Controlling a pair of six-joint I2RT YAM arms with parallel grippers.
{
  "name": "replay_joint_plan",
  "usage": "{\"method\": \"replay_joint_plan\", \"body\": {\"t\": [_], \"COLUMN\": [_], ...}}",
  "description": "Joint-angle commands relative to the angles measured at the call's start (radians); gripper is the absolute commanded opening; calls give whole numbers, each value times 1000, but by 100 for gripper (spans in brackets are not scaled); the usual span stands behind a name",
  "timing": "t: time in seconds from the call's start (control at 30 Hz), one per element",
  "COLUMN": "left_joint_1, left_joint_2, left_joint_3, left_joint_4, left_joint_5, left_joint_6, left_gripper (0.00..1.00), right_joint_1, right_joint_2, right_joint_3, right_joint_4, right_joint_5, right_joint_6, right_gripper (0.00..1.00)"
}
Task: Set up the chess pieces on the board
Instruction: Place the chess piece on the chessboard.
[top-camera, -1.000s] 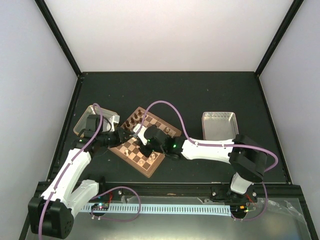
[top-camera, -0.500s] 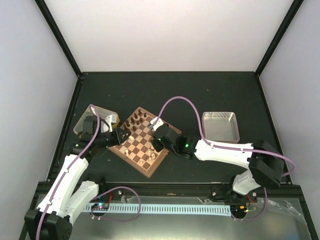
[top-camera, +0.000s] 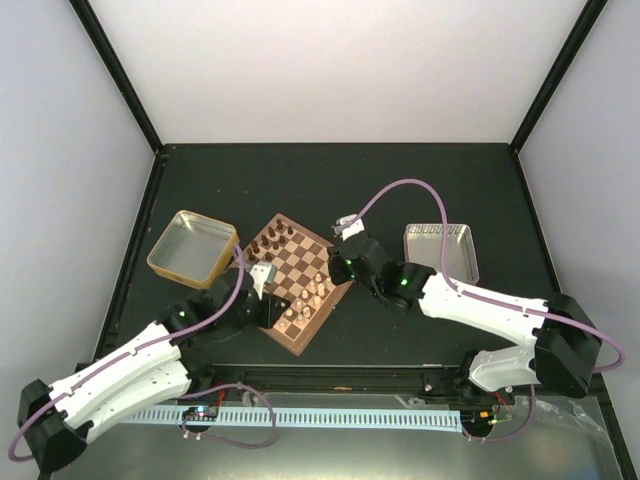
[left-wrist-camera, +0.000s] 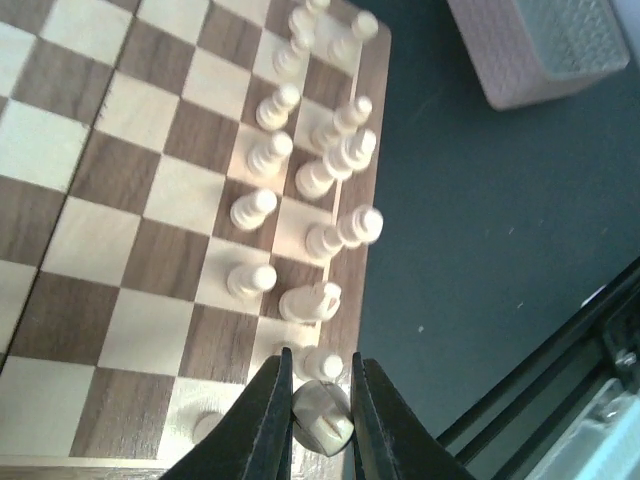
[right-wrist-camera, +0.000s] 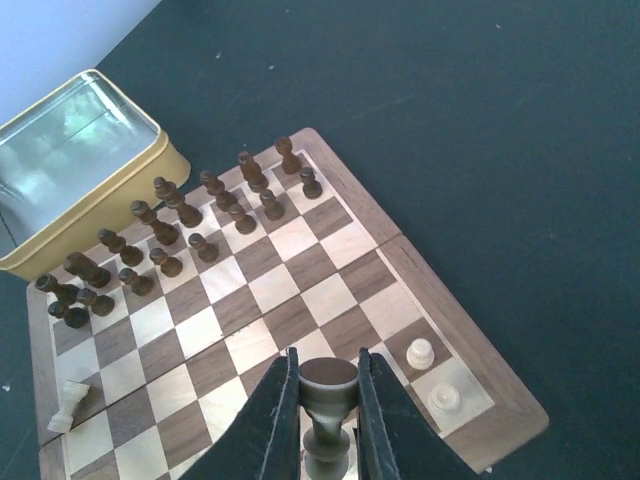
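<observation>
The board (top-camera: 283, 338) lies at an angle in the middle of the table. Dark brown chess pieces (right-wrist-camera: 185, 215) stand in two rows at its far side by the gold tray. Cream chess pieces (left-wrist-camera: 300, 170) stand in two rows along the opposite edge. My left gripper (top-camera: 280, 312) is over the board's near corner and is shut (left-wrist-camera: 322, 375) on a cream piece (left-wrist-camera: 322, 415). My right gripper (top-camera: 338, 272) is over the board's right side and is shut (right-wrist-camera: 327, 365) on a pale piece (right-wrist-camera: 330, 395), held upright above the squares.
A gold-tan metal tray (top-camera: 192, 247) sits left of the board and shows in the right wrist view (right-wrist-camera: 80, 170). A silver tray (top-camera: 440, 250) sits to the right. A cream knight (right-wrist-camera: 68, 405) lies toppled on the board. Two cream pieces (right-wrist-camera: 420, 352) stand by its corner.
My left arm has swung from the gold tray side down to the board's near corner. My right arm has drawn back to the right, from mid-board to the board's right side.
</observation>
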Motion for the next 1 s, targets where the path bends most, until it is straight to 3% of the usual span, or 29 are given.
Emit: {"method": "replay_joint_plan", "body": {"t": [0.0,0.13,0.3,0.8,0.97], "left_joint_1": [-154,-305,-392,-396,-396], "left_joint_2": [2,31,48,63,88], "left_joint_3": [-46,-53,-56,-85,-83], "left_joint_4": [75,86,100,118,138], "left_joint_5": [-204,-361,-474,-555,-519], "left_joint_6": [-31,-24,-28,-56,-41], "left_gripper": [2,2,2,2,2], "right_joint_1": [-14,-17,-19,-22,-22], "right_joint_2": [-18,-18,-18,-20,-18], "right_joint_3": [-28,-33,-34,-40,-37], "right_joint_4": [1,1,2,0,0], "right_joint_5": [-9,-16,-18,-22,-27], "right_joint_6": [65,74,76,82,82], "right_gripper": [5,5,5,5,5]}}
